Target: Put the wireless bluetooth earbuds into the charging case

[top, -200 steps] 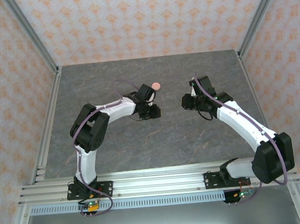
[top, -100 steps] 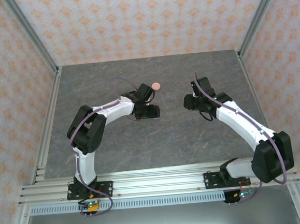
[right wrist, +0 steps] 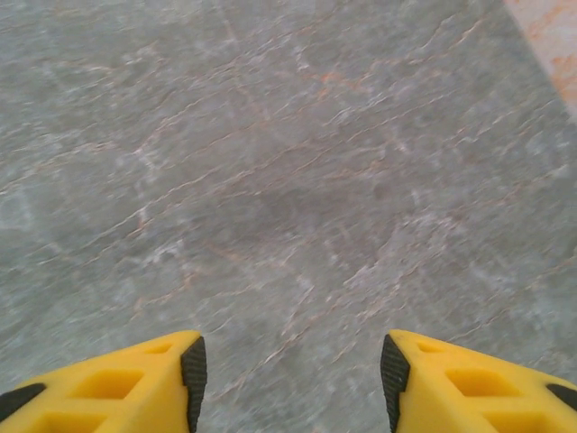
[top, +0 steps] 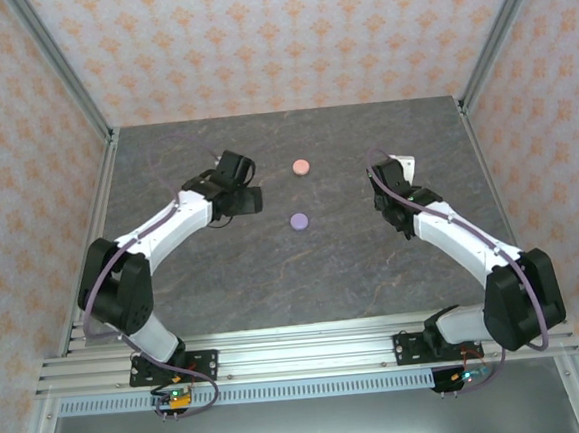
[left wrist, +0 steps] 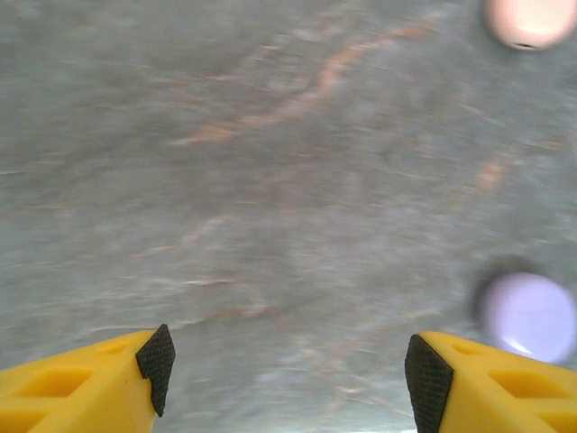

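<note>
Left gripper (left wrist: pixel 288 365) swung left, lavender case (top: pixel 298 221) uncovered

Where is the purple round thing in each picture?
Top external: purple round case mid-table, between the two arms.
Left wrist: blurry, at the lower right.
Right wrist: grey table ahead of the right gripper.
Shared landmark: pink round case, beyond the purple one, in top external and left wrist.

No readable text, label or number anywhere.
</note>
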### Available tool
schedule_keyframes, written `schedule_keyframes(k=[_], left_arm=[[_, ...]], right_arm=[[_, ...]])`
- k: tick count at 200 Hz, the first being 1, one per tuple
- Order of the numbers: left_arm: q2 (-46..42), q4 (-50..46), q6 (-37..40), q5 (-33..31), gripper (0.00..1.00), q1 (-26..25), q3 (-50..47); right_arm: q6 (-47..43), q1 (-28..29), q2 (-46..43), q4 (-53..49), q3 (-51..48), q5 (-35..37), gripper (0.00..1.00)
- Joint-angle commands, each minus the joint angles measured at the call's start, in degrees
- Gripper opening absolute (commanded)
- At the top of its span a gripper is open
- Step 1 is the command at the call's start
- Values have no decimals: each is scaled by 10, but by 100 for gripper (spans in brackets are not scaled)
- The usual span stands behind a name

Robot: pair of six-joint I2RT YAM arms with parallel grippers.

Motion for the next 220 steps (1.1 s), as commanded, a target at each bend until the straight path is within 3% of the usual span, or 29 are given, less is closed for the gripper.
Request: schedule_keyframes(k=[1,70,109,137,170,220], left_arm=[[-43,-9,47,-114,75,15,-27],[-146,183,167,-245,86,50,-179],[-145,257,202,-248,93,80,-226],[-141,315,207,-214,95,109,-260],[-161,463,247,-131,96,130,-345],[-165,618,242,-43,96,164,-431]], right_arm=[[-39,-8,22,65,-14,68,58],[-85,-84,41,198,-62,-26,62],[-104,-131,35,302,-117,-104,62],[-121,-158,17,440,-194,-172,63],[-151,-169,19,506,-228,-197,64],[-143,-210,29,633,-284,-230,65]])
